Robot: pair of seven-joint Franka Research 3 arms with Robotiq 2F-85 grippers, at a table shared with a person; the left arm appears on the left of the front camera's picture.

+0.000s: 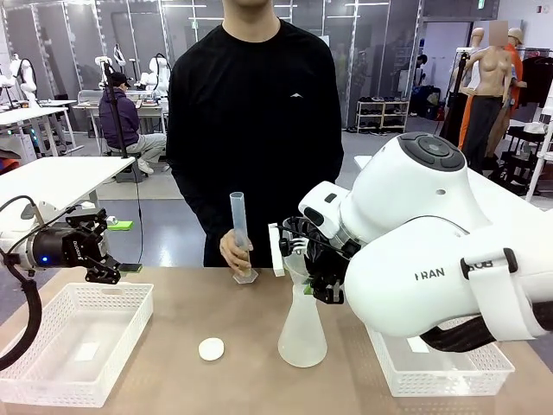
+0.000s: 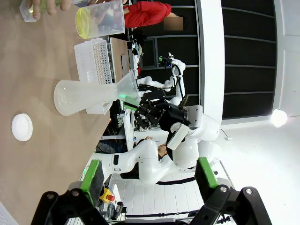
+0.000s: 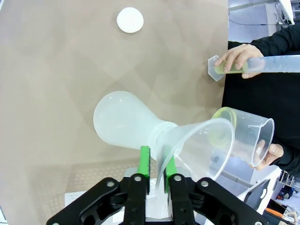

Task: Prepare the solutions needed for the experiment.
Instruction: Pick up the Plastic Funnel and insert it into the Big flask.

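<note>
Right wrist view: the right end effector (image 3: 157,164) stands at a narrow gap astride the rim of the funnel (image 3: 201,145) seated in the flask (image 3: 124,122). Whether its pads press the rim I cannot tell. Just past the flask's mouth, a tilted beaker (image 3: 251,140) holds the solutions (image 2: 83,23). The left end effector (image 1: 105,259), wide and empty, hangs well left of the flask by a white basket (image 1: 86,290), with a round white lid on the desk between.
</note>
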